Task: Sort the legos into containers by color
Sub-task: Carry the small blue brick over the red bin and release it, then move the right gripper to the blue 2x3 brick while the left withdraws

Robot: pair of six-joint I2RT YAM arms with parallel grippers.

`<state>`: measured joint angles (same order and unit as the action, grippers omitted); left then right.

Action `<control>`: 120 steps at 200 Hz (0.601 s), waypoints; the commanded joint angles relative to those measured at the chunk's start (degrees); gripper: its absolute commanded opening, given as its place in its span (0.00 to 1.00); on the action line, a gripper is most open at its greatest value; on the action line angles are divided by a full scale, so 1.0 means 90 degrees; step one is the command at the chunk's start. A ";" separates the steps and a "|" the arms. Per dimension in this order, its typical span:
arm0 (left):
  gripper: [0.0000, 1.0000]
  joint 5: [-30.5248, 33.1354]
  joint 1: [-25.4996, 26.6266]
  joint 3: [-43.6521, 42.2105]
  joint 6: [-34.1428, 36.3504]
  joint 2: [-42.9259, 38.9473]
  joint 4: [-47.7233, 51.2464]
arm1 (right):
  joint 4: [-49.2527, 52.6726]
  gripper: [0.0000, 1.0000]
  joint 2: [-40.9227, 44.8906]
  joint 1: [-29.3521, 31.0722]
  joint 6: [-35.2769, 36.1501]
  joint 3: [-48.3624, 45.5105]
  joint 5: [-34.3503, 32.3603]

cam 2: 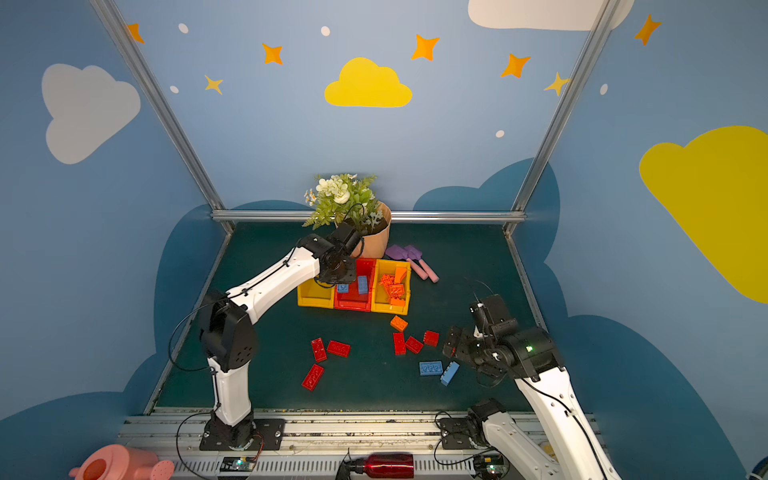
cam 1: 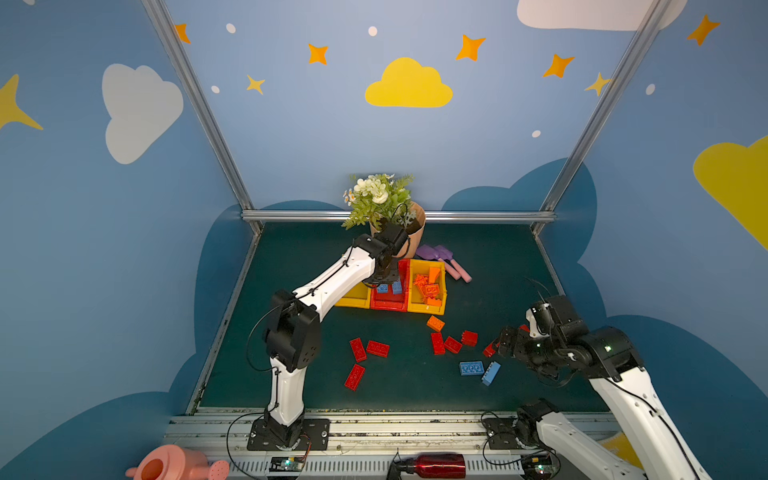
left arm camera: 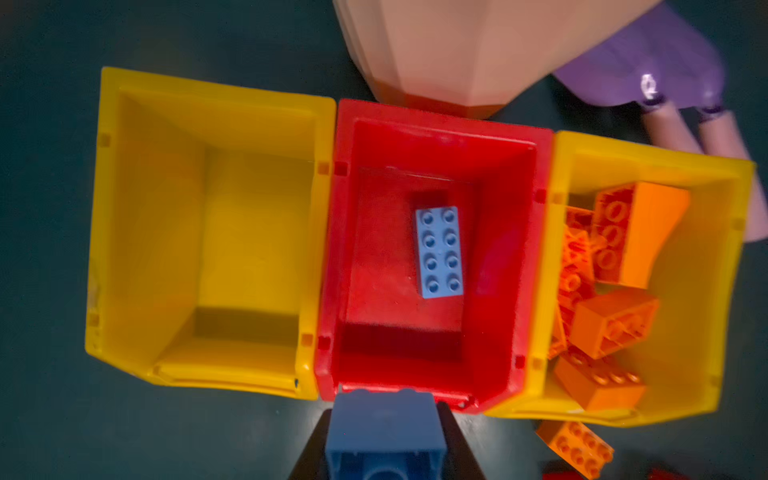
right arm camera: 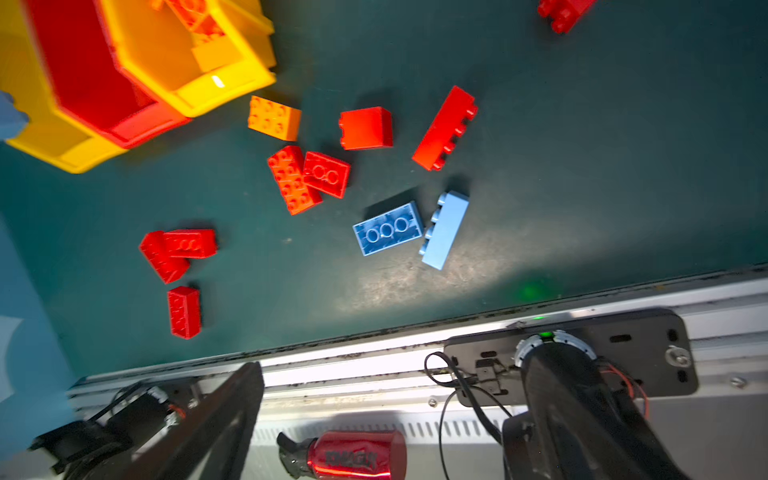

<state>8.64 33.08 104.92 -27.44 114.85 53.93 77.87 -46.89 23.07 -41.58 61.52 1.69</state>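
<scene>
Left wrist view: a blue brick (left arm camera: 384, 432), cut off by the frame edge, is clamped in the left jaws, hollow underside shown; the right jaws are spread wide, empty.

Flower pot (cam 1: 417, 239), shovels (cam 1: 430, 252), watering can (cam 1: 166, 465)

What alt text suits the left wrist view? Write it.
The left gripper, shut on a blue brick, hangs at the edge of the red bin; one light blue brick lies inside. An empty yellow bin and a yellow bin of orange bricks flank it.
</scene>
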 commanded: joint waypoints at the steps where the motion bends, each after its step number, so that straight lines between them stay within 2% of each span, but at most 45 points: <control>1: 0.23 -0.0088 -0.0057 0.0415 0.0340 0.0550 0.0223 | 0.0134 0.97 0.0064 0.0039 0.0023 0.0043 -0.0266; 33: 0.28 -0.0342 -0.0249 0.1072 0.0456 0.1224 0.0348 | 0.0021 0.97 -0.0050 0.0078 -0.0134 -0.0121 -0.0271; 41: 0.35 -0.0397 -0.0283 0.1272 0.0489 0.1371 0.0414 | -0.0027 0.97 -0.0103 0.0095 -0.0152 -0.0174 -0.0257; 61: 0.60 -0.0495 -0.0327 0.1733 0.0565 0.1689 0.0596 | -0.0180 0.97 -0.0263 0.0141 -0.0175 -0.0276 -0.0211; 76: 0.71 -0.0591 -0.0353 0.2023 0.0590 0.1825 0.0704 | -0.0295 0.97 -0.0445 0.0185 -0.0198 -0.0308 -0.0157; 120: 0.82 -0.1007 -0.0391 0.2458 0.0457 0.1779 0.0902 | -0.1186 0.97 -0.0842 0.0532 -0.0526 -0.0940 0.0279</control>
<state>1.65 30.37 125.19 -23.00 131.63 61.14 72.64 -53.36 26.24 -43.86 56.62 1.58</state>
